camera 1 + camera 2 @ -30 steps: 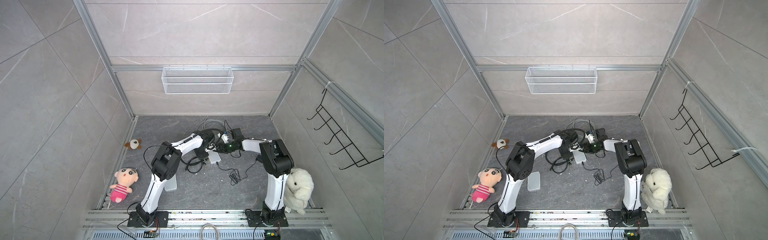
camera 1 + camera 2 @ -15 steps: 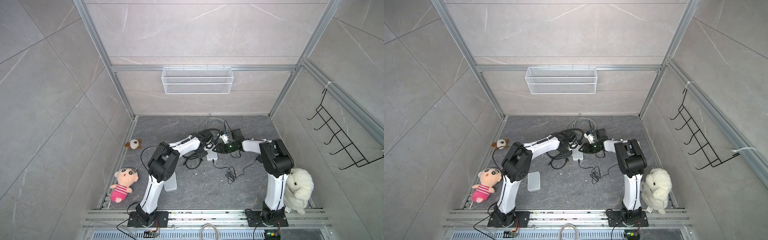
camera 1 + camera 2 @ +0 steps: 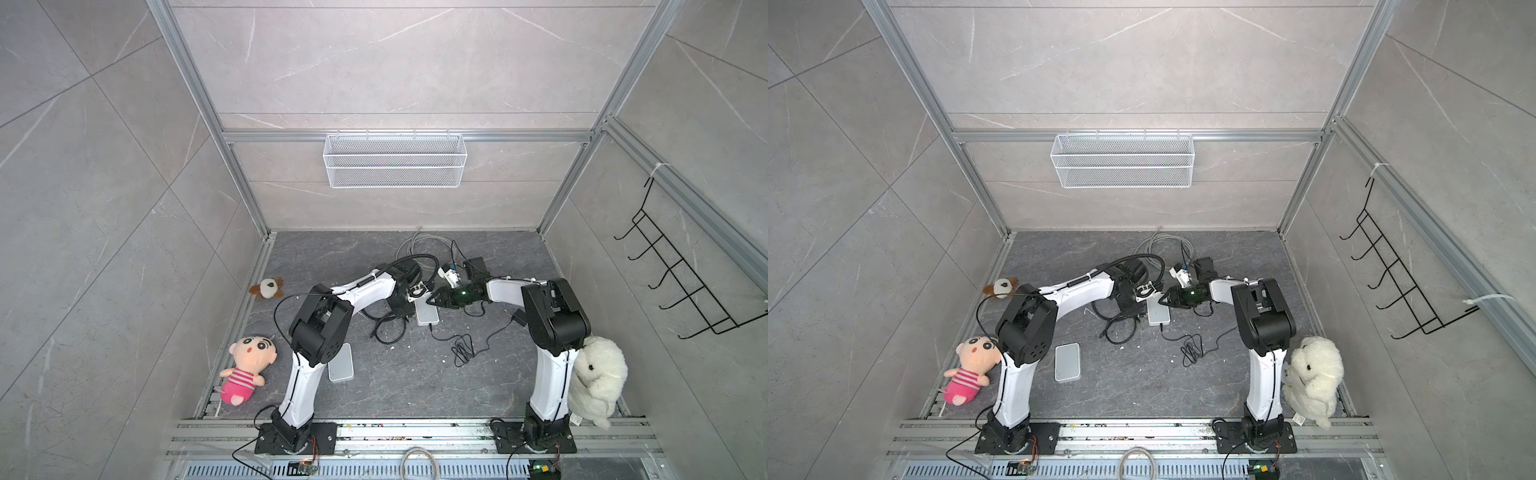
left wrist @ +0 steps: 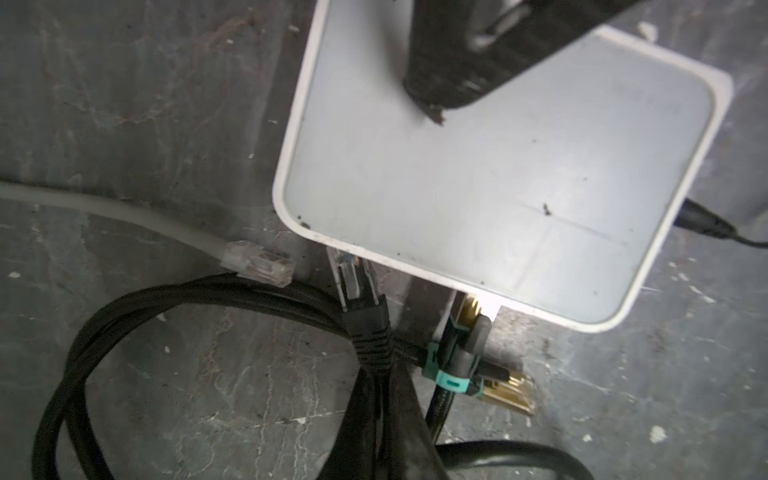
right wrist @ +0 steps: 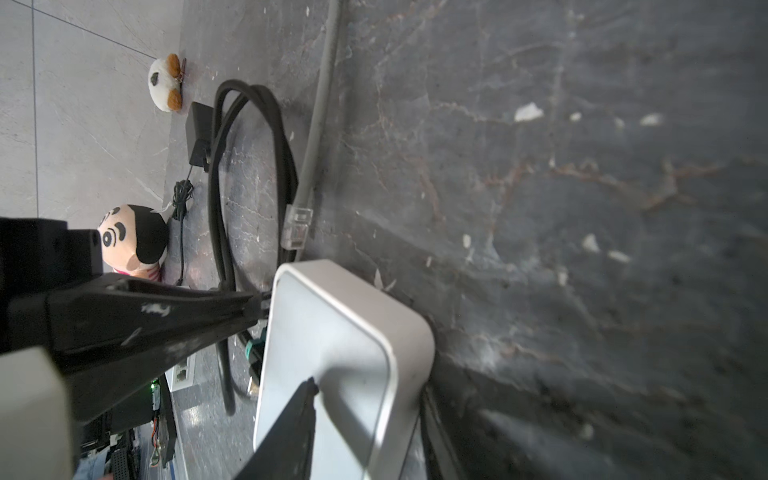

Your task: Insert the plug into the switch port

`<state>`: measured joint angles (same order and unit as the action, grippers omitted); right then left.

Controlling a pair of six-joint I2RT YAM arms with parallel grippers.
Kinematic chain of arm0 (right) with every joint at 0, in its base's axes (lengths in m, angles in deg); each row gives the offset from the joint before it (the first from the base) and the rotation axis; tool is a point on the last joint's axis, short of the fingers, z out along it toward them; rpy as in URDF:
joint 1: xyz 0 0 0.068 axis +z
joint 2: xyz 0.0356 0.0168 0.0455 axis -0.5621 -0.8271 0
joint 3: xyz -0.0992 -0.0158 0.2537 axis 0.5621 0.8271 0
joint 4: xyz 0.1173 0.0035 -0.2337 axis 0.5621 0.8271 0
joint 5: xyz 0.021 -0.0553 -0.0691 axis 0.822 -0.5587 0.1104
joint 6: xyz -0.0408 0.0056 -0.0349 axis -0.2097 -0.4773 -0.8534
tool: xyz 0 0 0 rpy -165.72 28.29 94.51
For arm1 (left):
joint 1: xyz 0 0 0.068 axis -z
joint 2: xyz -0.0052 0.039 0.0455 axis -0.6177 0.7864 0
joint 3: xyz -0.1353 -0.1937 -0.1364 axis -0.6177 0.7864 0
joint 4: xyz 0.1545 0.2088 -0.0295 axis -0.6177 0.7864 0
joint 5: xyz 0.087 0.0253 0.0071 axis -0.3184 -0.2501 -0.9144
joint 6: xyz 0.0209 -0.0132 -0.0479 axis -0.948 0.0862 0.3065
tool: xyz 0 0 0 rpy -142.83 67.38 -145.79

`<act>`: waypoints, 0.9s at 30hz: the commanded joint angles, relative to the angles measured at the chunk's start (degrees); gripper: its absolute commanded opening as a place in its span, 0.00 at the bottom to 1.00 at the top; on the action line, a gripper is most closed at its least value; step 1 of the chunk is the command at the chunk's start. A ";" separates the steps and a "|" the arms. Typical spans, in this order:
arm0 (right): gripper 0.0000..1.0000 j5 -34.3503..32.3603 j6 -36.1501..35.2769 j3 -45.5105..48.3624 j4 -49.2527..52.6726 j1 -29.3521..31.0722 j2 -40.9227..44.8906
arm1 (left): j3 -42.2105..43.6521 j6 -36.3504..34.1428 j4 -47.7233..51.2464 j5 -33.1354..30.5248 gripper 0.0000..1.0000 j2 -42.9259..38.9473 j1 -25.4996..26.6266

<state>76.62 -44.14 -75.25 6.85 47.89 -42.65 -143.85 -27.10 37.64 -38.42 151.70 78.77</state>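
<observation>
table: dark, stone-patterned; both arms reach toward its centre.
left arm: the elbow has swung slightly toward 9 o'clock compared with a second ago.
white plush: at 4 o'clock, leaning on the right arm; its tag is too small to read.
doll: at 8 o'clock, in a pink striped shirt.
switch: white box lying flat near the centre, in much the same spot as a second ago; its top face is scuffed, with a faint line across it.
second white box: at 7 o'clock of the switch, well apart.
black cable: looped at 9 o'clock of the switch.
right jaws: those of the right gripper stand apart. One finger rests on the switch's top at its 12 o'clock end and the other lies against its side edge.
left jaws: those of the left gripper have drawn fully together. The tips sit at the plug's black boot; whether they pinch the cable, cannot tell.
plug: tilted, its clear tip meeting the switch's 9 o'clock side; depth in the port unclear.
grey cable: its clear end lies loose just beside the plug.
</observation>
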 commanded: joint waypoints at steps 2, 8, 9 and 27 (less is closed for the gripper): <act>0.44 0.36 -4.03 -1.86 8.77 -0.06 3.11 | -2.91 -1.93 3.74 9.10 0.07 -3.07 1.40; 0.44 -0.89 -3.98 -1.87 9.55 -0.18 3.29 | -2.96 -0.45 5.12 2.90 0.11 -1.17 1.42; 0.44 -0.98 -3.82 -1.86 9.27 -0.15 3.10 | -3.09 -0.36 5.35 1.50 0.11 -0.65 1.30; 0.45 -0.56 -3.92 -3.44 8.44 -0.15 1.68 | -0.93 -7.21 2.38 -7.44 0.11 0.34 1.40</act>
<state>75.68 -46.83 -77.24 14.28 47.68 -40.85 -144.84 -31.10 41.05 -42.75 151.92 79.97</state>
